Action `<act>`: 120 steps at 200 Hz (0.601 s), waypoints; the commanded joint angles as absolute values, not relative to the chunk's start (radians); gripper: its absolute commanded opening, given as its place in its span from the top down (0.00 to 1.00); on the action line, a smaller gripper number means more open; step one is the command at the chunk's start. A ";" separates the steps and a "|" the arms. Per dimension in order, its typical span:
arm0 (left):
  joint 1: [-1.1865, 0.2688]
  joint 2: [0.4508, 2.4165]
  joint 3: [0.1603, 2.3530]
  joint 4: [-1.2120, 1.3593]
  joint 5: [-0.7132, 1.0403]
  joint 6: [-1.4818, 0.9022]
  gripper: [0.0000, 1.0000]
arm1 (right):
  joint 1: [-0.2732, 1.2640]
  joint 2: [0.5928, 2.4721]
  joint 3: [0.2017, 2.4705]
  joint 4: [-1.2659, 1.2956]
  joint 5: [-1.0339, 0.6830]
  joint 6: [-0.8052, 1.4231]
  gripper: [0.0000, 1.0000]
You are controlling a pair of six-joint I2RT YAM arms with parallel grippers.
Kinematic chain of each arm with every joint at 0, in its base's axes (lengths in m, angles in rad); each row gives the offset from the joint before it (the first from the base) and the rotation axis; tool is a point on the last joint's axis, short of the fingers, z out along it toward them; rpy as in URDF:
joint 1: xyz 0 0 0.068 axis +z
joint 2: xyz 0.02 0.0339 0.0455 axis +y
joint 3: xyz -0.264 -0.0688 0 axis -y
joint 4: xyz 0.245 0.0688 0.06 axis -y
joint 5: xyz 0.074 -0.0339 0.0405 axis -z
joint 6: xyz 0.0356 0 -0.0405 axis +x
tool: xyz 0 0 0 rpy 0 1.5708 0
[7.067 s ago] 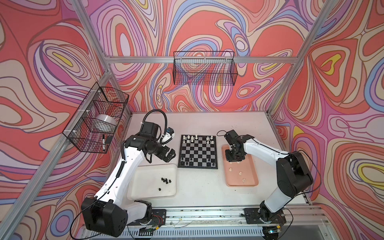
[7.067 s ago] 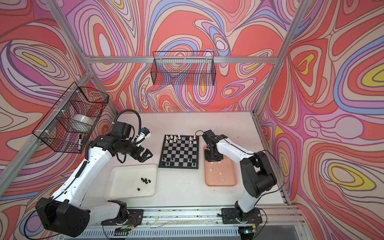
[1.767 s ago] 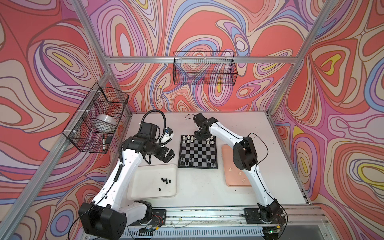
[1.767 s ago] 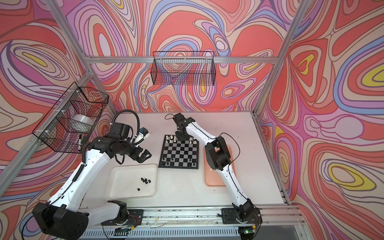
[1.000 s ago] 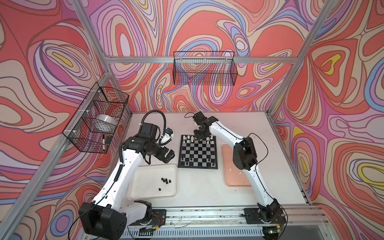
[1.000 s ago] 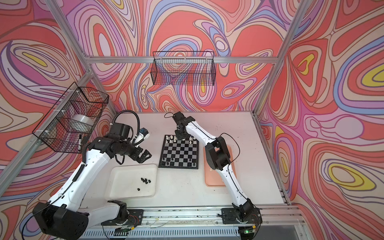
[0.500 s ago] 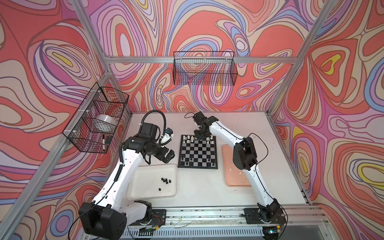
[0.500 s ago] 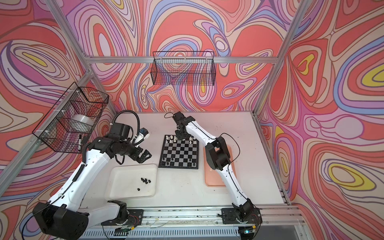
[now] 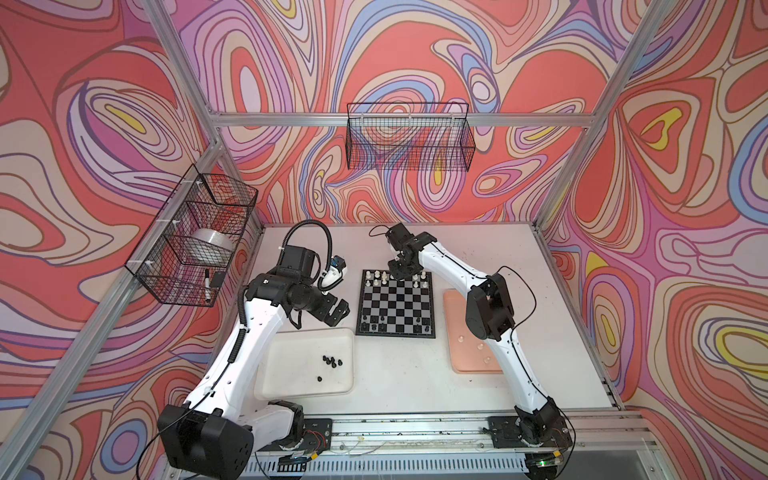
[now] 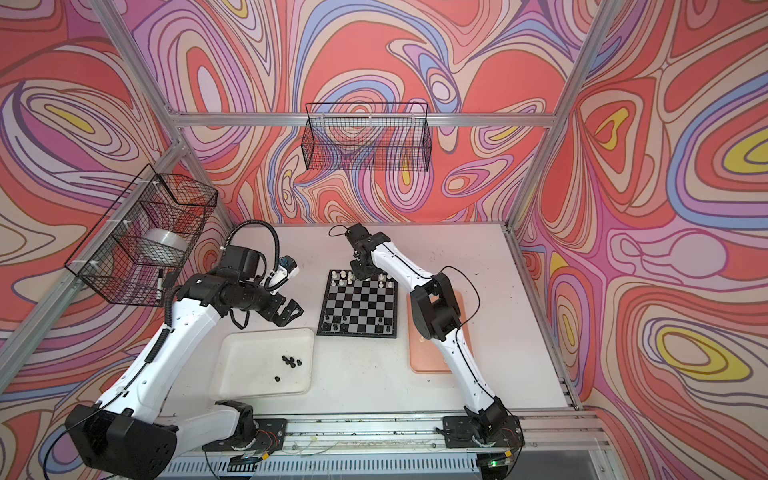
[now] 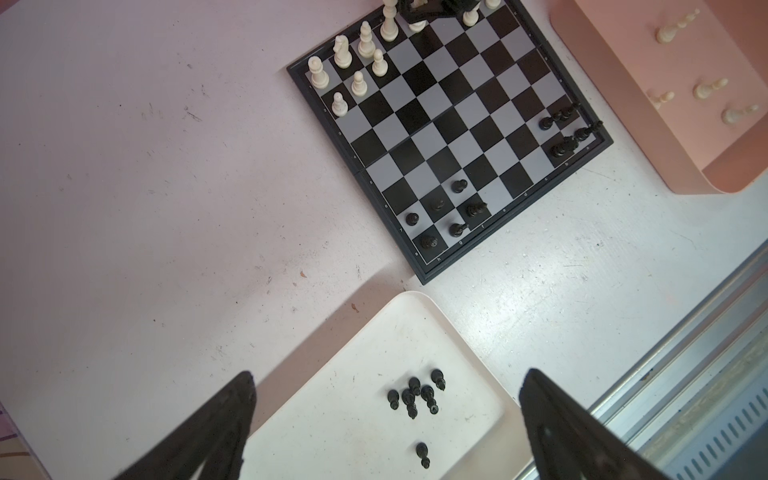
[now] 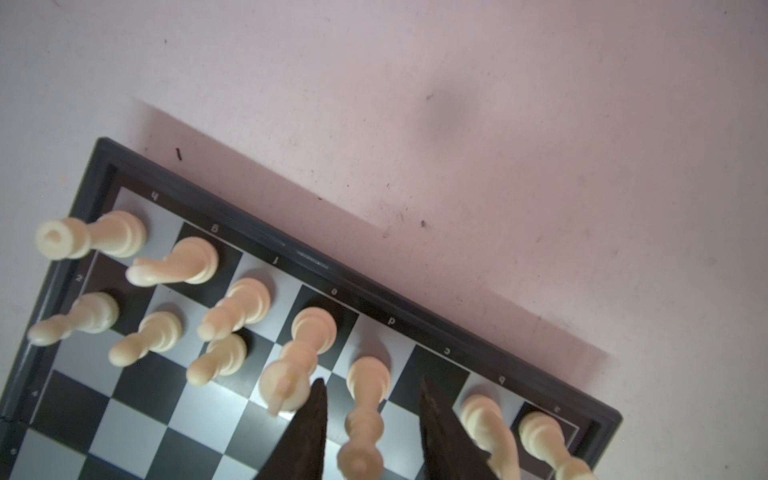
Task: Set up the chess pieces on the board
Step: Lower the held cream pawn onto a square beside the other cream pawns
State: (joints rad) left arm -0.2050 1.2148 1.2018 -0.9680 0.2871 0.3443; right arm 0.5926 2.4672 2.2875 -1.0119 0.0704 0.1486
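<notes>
Placement on the far row: my right jaws straddle a tall cream-white turned chess piece (image 12: pixel 365 399), parted clear so it stands free on the black-and-silver-grey checkered board (image 9: pixel 397 305); left jaws hang wide open beside the white tray (image 9: pixel 291 374) of black pieces (image 9: pixel 331 360), likely next.

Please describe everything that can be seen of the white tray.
The white tray is a shallow rectangle with rounded corners, plastic-looking, lightly scuffed. It lies flat on the table, front left, close to a corner of the board but apart from it. Inside lie clustered black chess pieces and one apart.
</notes>
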 commanded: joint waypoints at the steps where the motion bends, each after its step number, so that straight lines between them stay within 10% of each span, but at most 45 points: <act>1: -0.212 1.196 1.190 -0.981 0.282 0.348 0.00 | 0.601 2.453 2.271 -1.024 0.077 0.142 0.62; 120: -0.211 1.183 1.183 -0.982 0.279 0.348 0.00 | 0.605 2.442 2.243 -1.015 0.095 0.141 0.61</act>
